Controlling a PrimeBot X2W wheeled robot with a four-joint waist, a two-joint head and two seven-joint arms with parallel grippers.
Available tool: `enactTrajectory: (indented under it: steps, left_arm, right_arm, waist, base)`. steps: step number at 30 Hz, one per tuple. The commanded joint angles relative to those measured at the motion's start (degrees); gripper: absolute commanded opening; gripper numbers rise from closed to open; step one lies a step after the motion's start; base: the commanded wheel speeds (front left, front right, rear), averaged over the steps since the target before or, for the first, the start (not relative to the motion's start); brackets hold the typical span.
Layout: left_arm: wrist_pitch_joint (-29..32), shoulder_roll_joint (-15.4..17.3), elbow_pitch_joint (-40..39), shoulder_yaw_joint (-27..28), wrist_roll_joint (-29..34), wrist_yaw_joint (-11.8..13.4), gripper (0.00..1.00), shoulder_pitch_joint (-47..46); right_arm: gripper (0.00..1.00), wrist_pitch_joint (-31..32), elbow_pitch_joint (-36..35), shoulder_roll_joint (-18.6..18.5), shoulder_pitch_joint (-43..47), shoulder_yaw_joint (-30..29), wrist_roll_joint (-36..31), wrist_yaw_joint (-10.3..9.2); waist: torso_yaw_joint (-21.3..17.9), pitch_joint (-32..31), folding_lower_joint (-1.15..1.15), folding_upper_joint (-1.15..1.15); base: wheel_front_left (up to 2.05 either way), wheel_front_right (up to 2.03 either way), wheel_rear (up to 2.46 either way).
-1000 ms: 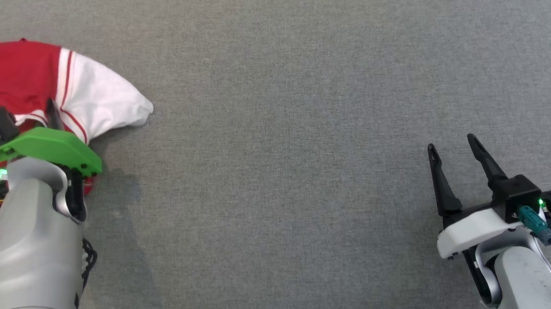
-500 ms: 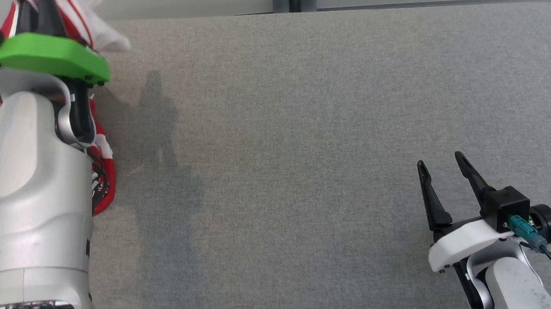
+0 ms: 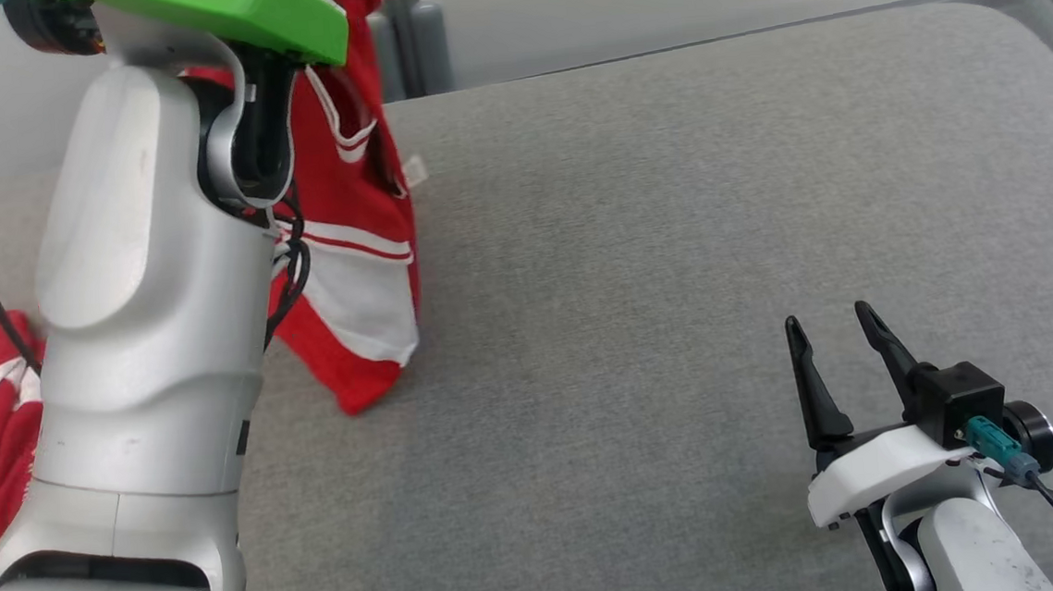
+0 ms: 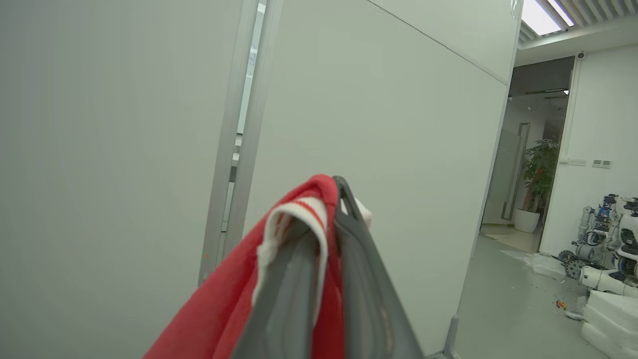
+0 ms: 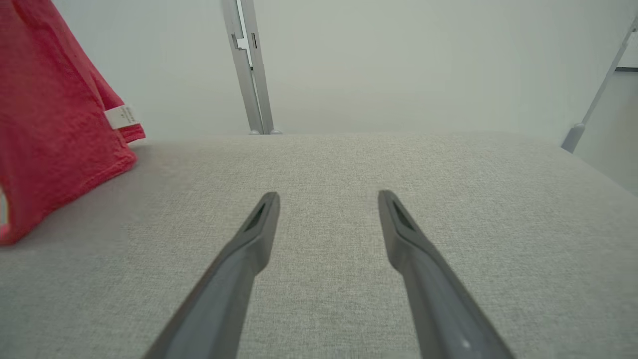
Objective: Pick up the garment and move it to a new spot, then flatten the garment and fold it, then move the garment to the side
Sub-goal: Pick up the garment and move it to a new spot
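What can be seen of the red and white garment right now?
The red and white garment is soft knit-looking cloth with white panels, thin stripes and a small white label. The shut left end effector pinches its striped trim, holding it up. It hangs beside the pale forearm, lowest corner seemingly on the grey fabric-covered table; more lies bunched at the left.

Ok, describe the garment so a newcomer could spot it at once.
Start at the grey padded table. At its left end the raised left gripper is shut on the garment, which hangs down toward the surface. It is the raised red cloth, with white panels and stripes.
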Motion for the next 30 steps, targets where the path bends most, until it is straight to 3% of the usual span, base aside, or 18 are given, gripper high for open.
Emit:
enactTrajectory:
  steps: [1,7,13,21,30]
  left_arm:
    - [-0.04,-0.09,-1.58,-1.14,-1.62,-0.04,0.00,-0.45]
    - [-0.73,-0.03,-6.21,-6.65,-6.76,2.56,0.00,-0.99]
    - [-0.09,0.06,-3.92,-10.96,-7.16,3.87,0.00,2.53]
    - [-2.00,1.12,3.03,-11.96,-9.19,2.97,0.00,13.14]
    - [-5.44,2.23,5.95,-6.97,-14.45,1.77,0.00,26.67]
  right_arm:
    - [1.00,-0.24,-0.24,-0.18,-0.08,0.08,0.45,-0.10]
    - [1.00,-0.23,-0.82,-0.15,-0.36,0.03,1.33,-0.10]
    - [1.00,-0.23,-1.85,-0.14,-0.41,-0.98,2.19,-0.10]
    - [1.00,-0.23,-2.36,-0.12,-0.45,-1.78,2.12,-0.10]
    - [1.00,-0.23,-2.21,-0.19,0.34,-2.53,0.34,-0.10]
  waist:
    - [-8.36,-0.85,0.00,0.00]
    - [-15.28,0.80,0.00,0.00]
    - [-16.96,3.30,0.00,0.00]
    - [-12.77,5.42,0.00,0.00]
    - [-5.19,3.83,0.00,0.00]
  base:
    - [0.00,0.00,0.00]
    - [0.00,0.00,0.00]
    - [0.00,0.00,0.00]
    - [0.00,0.00,0.00]
    - [0.00,0.00,0.00]
